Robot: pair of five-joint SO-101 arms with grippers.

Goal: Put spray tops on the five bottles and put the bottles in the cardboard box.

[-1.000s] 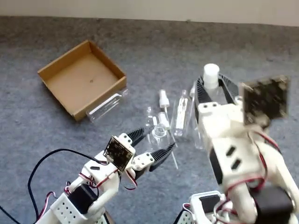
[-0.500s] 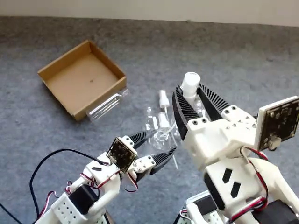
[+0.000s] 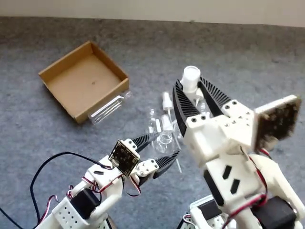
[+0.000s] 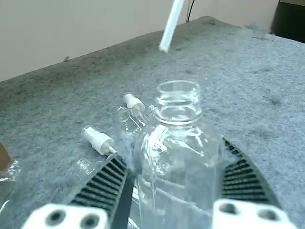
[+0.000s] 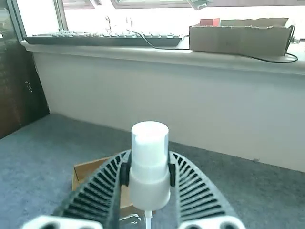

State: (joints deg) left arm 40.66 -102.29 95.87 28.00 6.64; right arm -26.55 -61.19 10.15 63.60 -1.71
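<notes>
In the high view the right gripper has swung left over the last second and edged a little farther away in the last half, its wrist board now tilted; the left gripper has kept its place. The right fingers are closed on a white spray top, held cap-up in the air to the right of and beyond the open bottle, which stands upright and clear between the closed left fingers. The cardboard box sits far left on the grey carpet, with a lying bottle against its near wall. More bottles and a loose top lie between the box and the right arm. From the left wrist, the left gripper presses its ribbed pads to both sides of the open bottle, whose glassy round mouth has no top. The thin white tube hangs above and beyond that mouth, not in it, and two loose tops lie on the carpet behind. From the right wrist, the right gripper clamps the collar of the spray top, a plain white cylinder. The cardboard box lies on the carpet beyond it.
</notes>
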